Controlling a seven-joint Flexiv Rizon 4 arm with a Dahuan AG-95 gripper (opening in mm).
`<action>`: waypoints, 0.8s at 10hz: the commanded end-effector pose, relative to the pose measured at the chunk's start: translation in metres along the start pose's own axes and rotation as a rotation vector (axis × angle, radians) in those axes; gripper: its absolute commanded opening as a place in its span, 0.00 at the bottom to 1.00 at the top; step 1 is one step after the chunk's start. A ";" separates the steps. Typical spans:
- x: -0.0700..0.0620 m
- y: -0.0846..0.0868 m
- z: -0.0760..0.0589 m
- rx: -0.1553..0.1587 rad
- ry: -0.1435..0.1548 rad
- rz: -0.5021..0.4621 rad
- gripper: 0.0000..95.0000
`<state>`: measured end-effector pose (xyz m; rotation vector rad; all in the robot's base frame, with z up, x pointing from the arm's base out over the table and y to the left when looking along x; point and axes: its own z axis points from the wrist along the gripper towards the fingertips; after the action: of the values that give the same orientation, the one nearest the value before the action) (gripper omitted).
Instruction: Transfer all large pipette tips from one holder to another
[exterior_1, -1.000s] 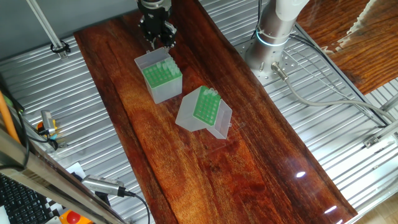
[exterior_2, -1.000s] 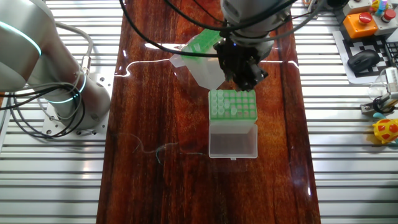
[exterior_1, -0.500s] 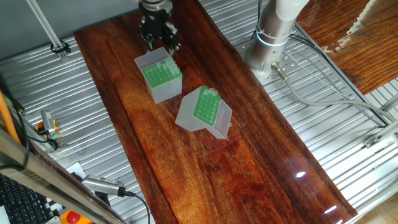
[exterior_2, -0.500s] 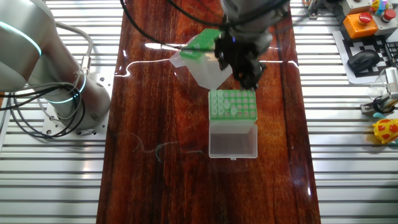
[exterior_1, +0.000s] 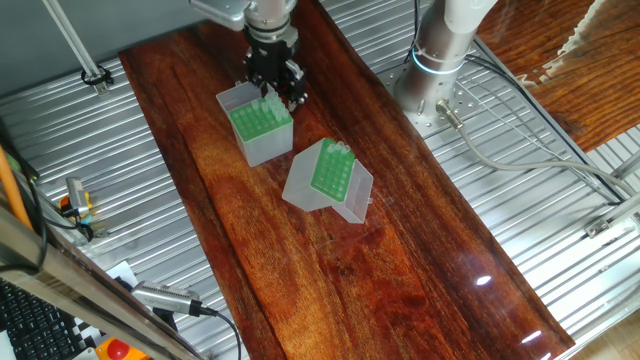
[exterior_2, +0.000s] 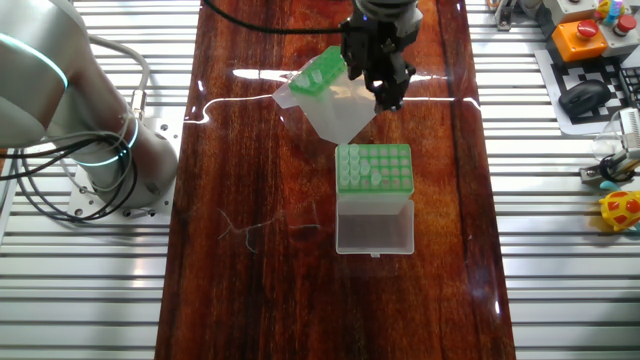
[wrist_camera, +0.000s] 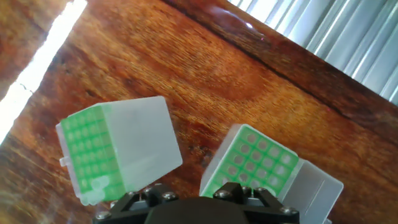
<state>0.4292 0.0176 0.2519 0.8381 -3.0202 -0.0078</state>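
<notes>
A: One fixed view?

B: Gripper (exterior_1: 282, 90), black, hangs over the far right edge of the upright box (exterior_1: 262, 130). That box is a small cube with greyish sides, a green perforated rack on top and its lid open behind it. The tipped box (exterior_1: 330, 178) lies leaning on its side, close by on the glossy red-brown wood table (exterior_1: 400, 260), and whitish tips (exterior_1: 342, 150) stick out of its green rack.

A: Other fixed view?

B: There the gripper (exterior_2: 388, 95) sits beyond the upright box, at the right of the tipped one, in front of the tipped box's (exterior_2: 322, 82) milky translucent body. The upright box (exterior_2: 374, 168) has a clear, tray-like lid lying flat on the near side. A few whitish tips (exterior_2: 377, 178) sit in its rack; most holes look empty. Ribbed metal decking (exterior_2: 560, 250) flanks the wood.

A: Hand view?

B: Only the black gripper body (wrist_camera: 199, 208) with screw heads shows at the bottom edge. Tipped box (wrist_camera: 124, 149) is on the left, frosted side up, rack facing left. Upright box (wrist_camera: 255, 163) is on the right, its grid of round holes in view.

A: Claw state?

B: Can't tell. The fingers read as one dark cluster, and I can't see whether they hold a tip.
</notes>
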 end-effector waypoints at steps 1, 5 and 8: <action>0.000 0.000 0.000 0.021 0.006 -0.048 0.40; -0.010 0.037 0.016 0.002 0.008 -0.080 0.40; -0.013 0.064 0.034 0.026 0.021 -0.056 0.40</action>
<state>0.4081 0.0810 0.2161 0.9635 -2.9679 0.0091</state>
